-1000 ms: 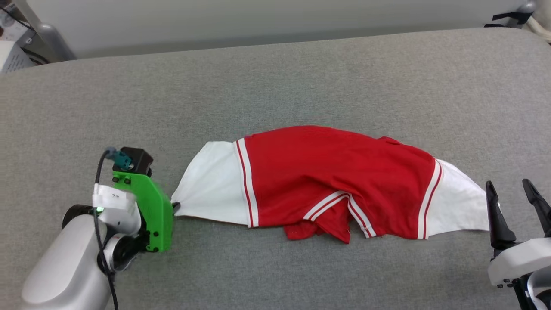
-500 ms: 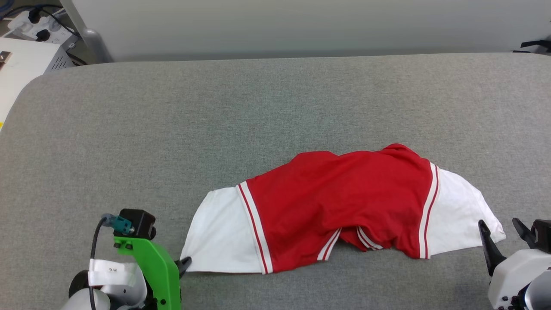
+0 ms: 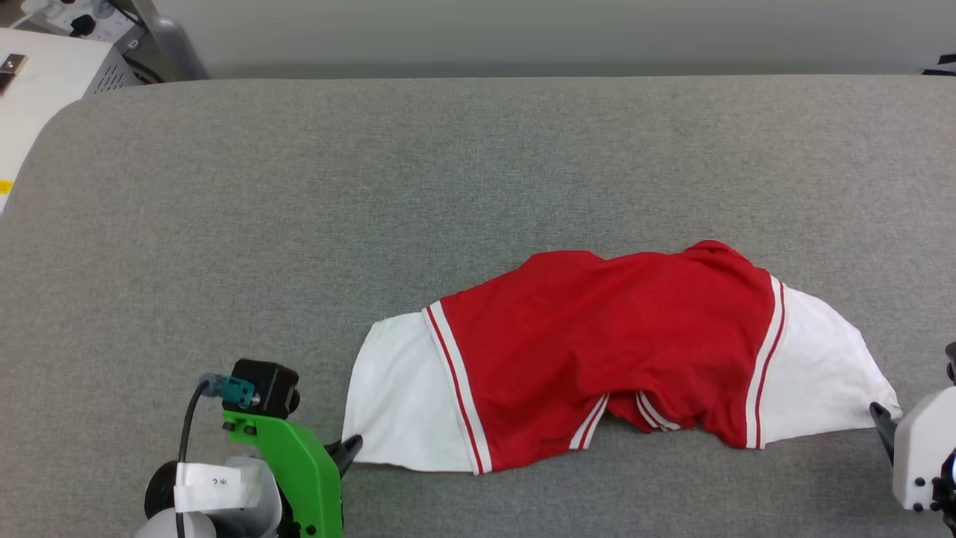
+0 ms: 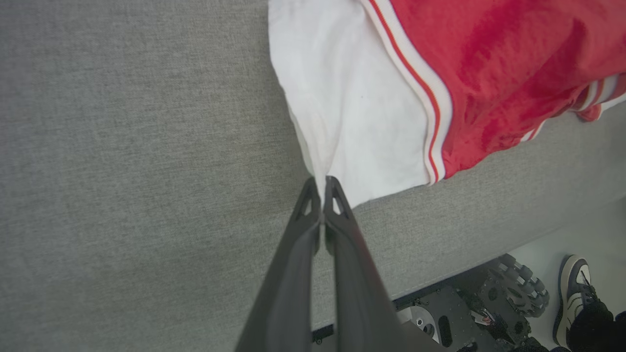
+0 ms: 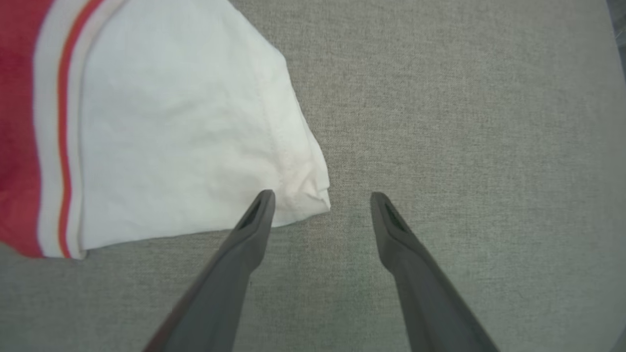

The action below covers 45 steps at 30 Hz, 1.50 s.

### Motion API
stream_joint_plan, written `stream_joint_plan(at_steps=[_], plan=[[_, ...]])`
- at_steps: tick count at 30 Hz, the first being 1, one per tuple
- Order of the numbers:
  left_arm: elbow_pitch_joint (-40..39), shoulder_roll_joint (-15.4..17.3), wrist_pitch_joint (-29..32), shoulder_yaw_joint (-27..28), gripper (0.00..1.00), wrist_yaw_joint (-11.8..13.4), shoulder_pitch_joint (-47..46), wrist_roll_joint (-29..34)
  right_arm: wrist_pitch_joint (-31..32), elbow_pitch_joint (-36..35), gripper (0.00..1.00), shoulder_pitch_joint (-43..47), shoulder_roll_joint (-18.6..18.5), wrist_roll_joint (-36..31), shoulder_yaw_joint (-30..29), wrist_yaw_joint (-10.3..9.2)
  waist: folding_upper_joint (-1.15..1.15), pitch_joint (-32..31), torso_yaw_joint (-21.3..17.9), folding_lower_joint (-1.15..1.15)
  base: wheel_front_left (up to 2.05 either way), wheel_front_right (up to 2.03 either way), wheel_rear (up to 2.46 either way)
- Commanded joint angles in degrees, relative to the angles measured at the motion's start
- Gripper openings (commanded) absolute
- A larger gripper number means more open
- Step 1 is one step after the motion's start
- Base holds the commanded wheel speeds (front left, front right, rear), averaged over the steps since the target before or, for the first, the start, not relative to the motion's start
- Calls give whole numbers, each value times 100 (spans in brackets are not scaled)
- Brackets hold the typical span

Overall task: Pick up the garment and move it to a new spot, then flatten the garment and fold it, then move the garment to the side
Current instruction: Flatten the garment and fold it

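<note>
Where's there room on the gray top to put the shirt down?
Bare gray surface lies behind the shirt up to the far edge. Crowded near edge: left end effector pinches one sleeve, right end effector open at the other.

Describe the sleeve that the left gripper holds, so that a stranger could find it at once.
On the grey padded table, the red garment lies near the front edge with a white sleeve at each end. The wanted one is the left sleeve; its corner is pinched between the shut fingers of the left gripper, while the right sleeve lies free.
</note>
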Motion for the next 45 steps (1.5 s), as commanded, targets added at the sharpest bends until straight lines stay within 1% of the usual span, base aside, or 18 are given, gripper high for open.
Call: stream_joint_plan(at_steps=[1, 9, 15, 16, 17, 18, 24, 30, 33, 35, 39, 45], plan=[[-29, -19, 1, -8, 0, 20, 0, 69, 56, 106, 100, -120, -14, 58, -10, -5, 0, 58, 53, 0, 0, 0, 0], [-57, -43, -36, -50, 0, 9, -110, 130, -9, 712, 100, -369, -21, 153, 124, -5, 0, 217, 156, 0, 0, 0, 0], [-32, -34, -59, -52, 0, -15, -165, 137, 97, 1097, 100, -395, -135, 294, 503, -5, 0, 326, 199, 0, 0, 0, 0], [-24, -35, -61, -51, 0, -17, -175, 136, 128, 1147, 50, -387, -154, 338, 585, -5, 0, 331, 205, 0, 0, 0, 0], [-9, -36, -63, -53, 0, -19, -187, 136, 141, 1202, 28, -383, -168, 410, 650, -5, 0, 328, 210, 0, 0, 0, 0], [3, -39, -64, -55, 0, -20, -197, 136, 139, 1242, 0, -382, -178, 462, 684, -5, 0, 324, 214, 0, 0, 0, 0], [95, -66, -151, -37, 0, -12, -214, 143, -123, 1381, 0, -406, -288, 611, 665, -5, 0, 138, 202, 0, 0, 0, 0], [83, -76, -343, 63, 0, -23, -228, 137, -495, 1044, 0, -448, -542, 615, 444, -5, 0, -211, 139, 0, 0, 0, 0], [54, -93, -405, 196, 0, 122, -223, 124, -549, 660, 0, -461, -700, 715, 333, -5, 0, -386, 96, 0, 0, 0, 0], [-24, -33, -394, 234, 0, 153, -244, 158, -561, 355, 0, -468, -858, 746, 286, -5, 0, -493, 70, 0, 0, 0, 0], [-290, 126, -385, 368, 0, 170, -361, 213, -451, -265, 0, -498, -1162, 859, 119, -5, 0, -664, 37, 0, 0, 0, 0], [-804, 330, -515, 736, 0, 172, -764, 279, -114, -1045, 0, -743, -1416, 1203, -245, -5, 0, -779, -9, 0, 0, 0, 0]])
